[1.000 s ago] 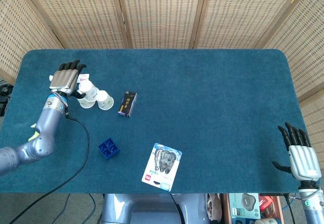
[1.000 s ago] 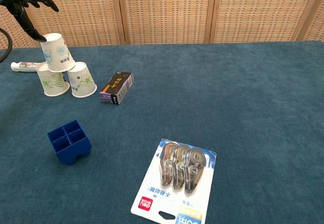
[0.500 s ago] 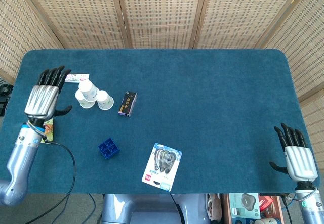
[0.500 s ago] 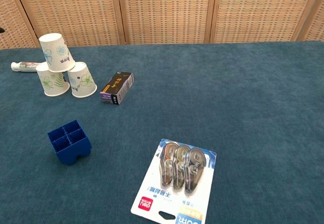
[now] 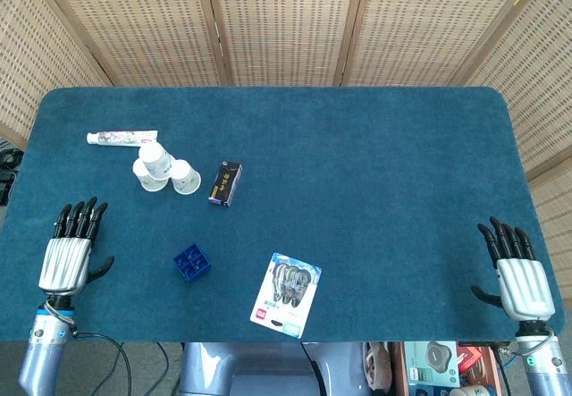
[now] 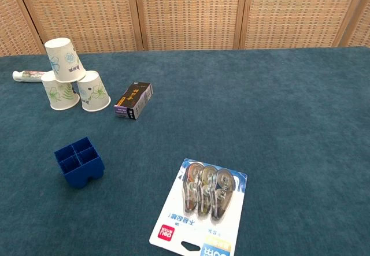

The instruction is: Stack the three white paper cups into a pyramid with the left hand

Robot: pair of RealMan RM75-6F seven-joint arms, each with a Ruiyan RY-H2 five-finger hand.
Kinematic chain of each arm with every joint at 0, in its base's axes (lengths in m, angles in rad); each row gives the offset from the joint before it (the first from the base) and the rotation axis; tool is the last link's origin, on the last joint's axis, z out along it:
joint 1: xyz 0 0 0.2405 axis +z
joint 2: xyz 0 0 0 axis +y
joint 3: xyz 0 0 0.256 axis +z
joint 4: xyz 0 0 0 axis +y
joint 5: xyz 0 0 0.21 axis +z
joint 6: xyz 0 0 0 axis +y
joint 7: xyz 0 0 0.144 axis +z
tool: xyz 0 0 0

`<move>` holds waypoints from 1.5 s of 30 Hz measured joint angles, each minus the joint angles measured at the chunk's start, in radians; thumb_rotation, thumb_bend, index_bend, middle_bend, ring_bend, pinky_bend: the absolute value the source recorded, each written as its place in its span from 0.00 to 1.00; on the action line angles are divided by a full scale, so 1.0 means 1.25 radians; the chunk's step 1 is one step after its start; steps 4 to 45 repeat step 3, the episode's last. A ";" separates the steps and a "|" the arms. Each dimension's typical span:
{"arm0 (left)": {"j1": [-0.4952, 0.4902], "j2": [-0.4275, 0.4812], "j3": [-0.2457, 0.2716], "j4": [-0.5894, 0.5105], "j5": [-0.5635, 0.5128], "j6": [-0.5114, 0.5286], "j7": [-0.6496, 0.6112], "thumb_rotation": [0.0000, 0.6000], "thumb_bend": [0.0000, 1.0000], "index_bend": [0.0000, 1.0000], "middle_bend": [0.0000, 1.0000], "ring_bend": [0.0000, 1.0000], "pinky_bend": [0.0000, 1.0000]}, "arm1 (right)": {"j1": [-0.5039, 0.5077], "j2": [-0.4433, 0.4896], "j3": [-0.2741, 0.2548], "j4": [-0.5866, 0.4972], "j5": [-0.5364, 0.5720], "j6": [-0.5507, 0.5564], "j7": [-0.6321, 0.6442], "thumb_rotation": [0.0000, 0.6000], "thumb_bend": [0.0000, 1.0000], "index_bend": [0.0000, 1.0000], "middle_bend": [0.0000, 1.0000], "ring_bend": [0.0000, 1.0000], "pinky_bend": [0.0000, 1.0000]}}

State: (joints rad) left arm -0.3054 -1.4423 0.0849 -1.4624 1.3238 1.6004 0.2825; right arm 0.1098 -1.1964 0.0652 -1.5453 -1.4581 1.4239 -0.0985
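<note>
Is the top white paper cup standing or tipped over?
Standing, mouth down: the top white paper cup rests on the two lower cups.

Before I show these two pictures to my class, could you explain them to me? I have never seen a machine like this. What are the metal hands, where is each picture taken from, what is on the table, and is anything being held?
The machine is a robot with two arms, each ending in a metal hand with black fingers. One picture looks down from its head, the other looks forward from its chest.

In the head view, the left hand and the right hand are above the near corners of the table, fingers spread, holding nothing. The chest view shows neither hand.

On the blue cloth stand three white paper cups built into a pyramid: two upside down side by side, one on top. Behind them lies a tube. To their right lies a small dark box. Nearer the robot are a blue divided tray and a carded pack of correction tapes.
</note>
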 measured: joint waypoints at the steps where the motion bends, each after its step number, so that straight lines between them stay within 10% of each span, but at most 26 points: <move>1: 0.009 -0.006 -0.001 0.005 0.006 0.002 0.003 1.00 0.25 0.00 0.00 0.00 0.00 | 0.000 0.000 0.000 0.000 0.000 0.000 0.001 1.00 0.09 0.00 0.00 0.00 0.00; 45: 0.016 -0.008 -0.004 0.004 0.013 -0.001 0.001 1.00 0.26 0.00 0.00 0.00 0.00 | 0.000 0.001 0.000 0.001 0.000 -0.001 0.002 1.00 0.09 0.00 0.00 0.00 0.00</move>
